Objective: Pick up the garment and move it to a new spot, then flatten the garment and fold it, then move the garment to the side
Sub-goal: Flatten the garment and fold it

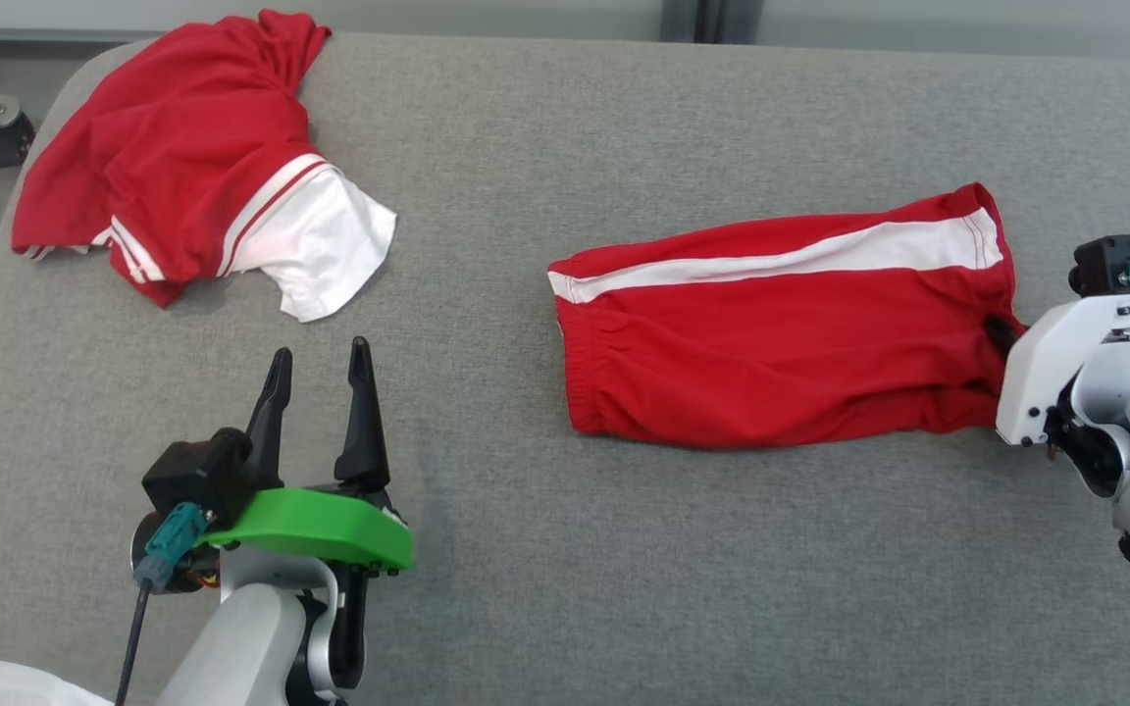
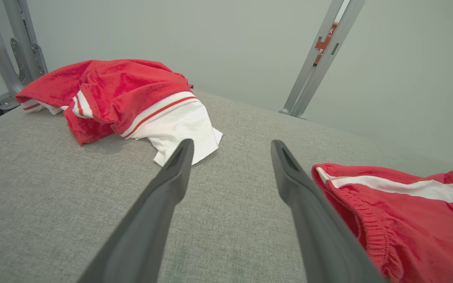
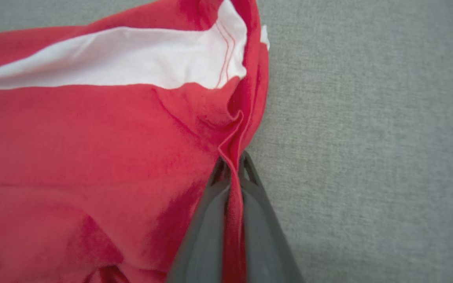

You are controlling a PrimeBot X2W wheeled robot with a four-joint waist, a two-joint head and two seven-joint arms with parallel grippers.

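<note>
**My right claw (image 3: 232,162) is clamped on the leg hem of the red shorts (image 3: 92,137)**

My right claw's two dark fingers are pressed together with a thin ridge of red fabric standing up between them. The cloth puckers into a small fold just above the tips. In the head view that claw (image 1: 1000,335) meets the shorts (image 1: 771,353) at their right-hand end, partway down the leg opening.

The shorts lie on the right half of the desk (image 1: 624,588), stretched out sideways and nearly flat. They are bright red, soft knit cloth with shallow wrinkles across the lower half. A white stripe (image 1: 820,257) runs along the far edge, widening toward the hem, where rows of red stitching cross it. The opposite end is a gathered elastic waistband (image 1: 575,363), ribbed and slightly bunched.

My left claw (image 1: 320,358) hovers over the near left of the desk with its fingers spread apart and nothing between them. They are long, matte, tapered blades. From that wrist, the waistband end of the shorts (image 2: 407,220) sits just beside the right-hand finger.

At the far left corner lies a crumpled red jersey (image 1: 182,167) with white sleeves and red-and-white striped trim, heaped in loose folds well apart from the shorts.

The desk top is covered in grey woven fabric with a fine, even grain and a rounded corner.
</note>
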